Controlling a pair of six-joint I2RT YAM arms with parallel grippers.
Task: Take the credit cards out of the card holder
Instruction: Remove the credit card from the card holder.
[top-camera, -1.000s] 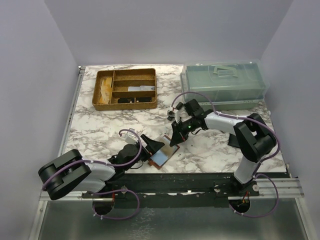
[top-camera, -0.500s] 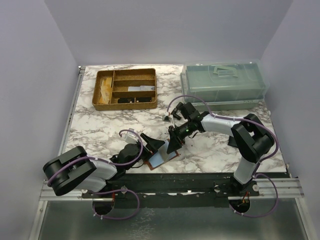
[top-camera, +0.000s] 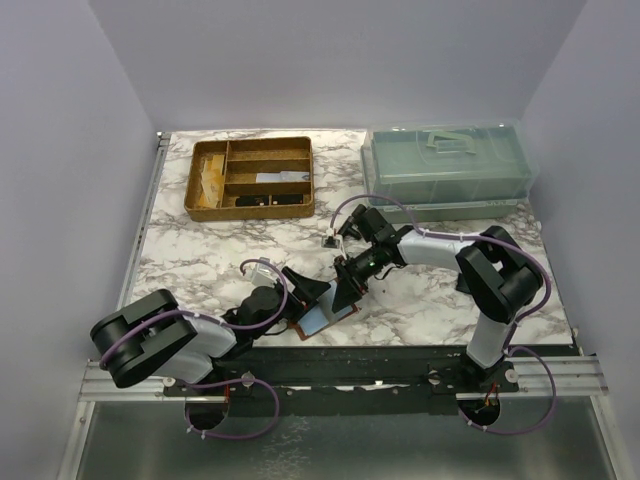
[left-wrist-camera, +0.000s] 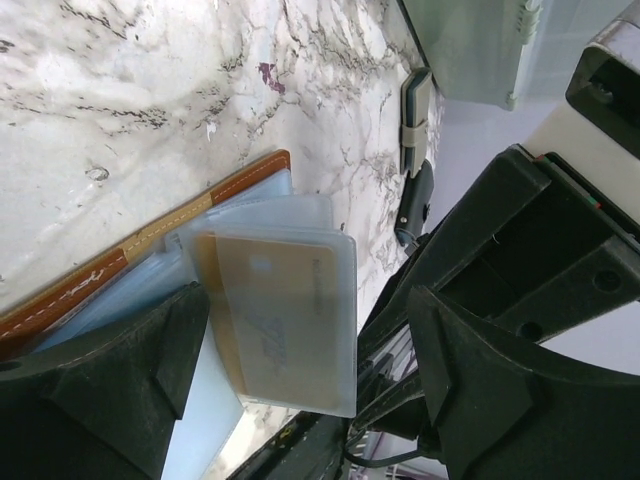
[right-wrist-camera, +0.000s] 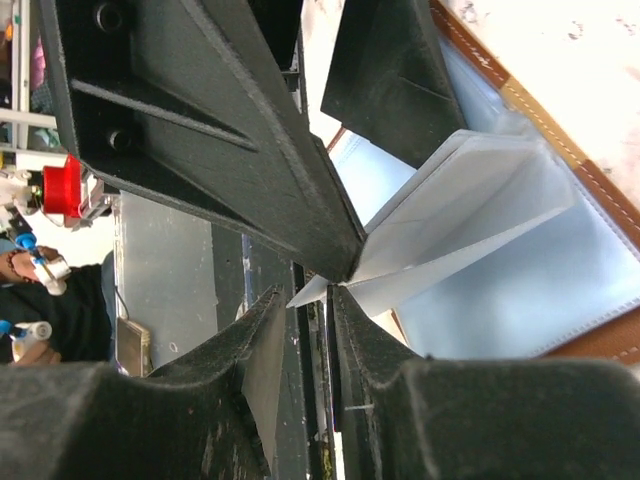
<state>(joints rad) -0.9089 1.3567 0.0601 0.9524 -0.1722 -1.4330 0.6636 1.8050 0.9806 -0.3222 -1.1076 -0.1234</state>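
Note:
The reddish-brown card holder (top-camera: 300, 331) lies open near the table's front edge, its stitched edge (left-wrist-camera: 150, 238) showing in the left wrist view. Clear sleeves fan up from its light blue inside (right-wrist-camera: 540, 290). One sleeve holds a tan credit card (left-wrist-camera: 275, 315). My left gripper (left-wrist-camera: 310, 390) stands open astride that sleeve, and it sits left of the holder (top-camera: 303, 288) from above. My right gripper (right-wrist-camera: 338, 280) is part open at the sleeves' outer corner (right-wrist-camera: 312, 294); from above it is over the holder's right side (top-camera: 346, 293). No card is out of the holder.
A gold-brown divided tray (top-camera: 252, 178) sits at the back left. A clear lidded box (top-camera: 447, 165) stands at the back right. The black front rail (top-camera: 400, 357) runs just in front of the holder, close to both grippers.
My right gripper has shifted a little over the holder and is now part open at the fanned sleeves. The left gripper has narrowed a little and stays beside the holder.

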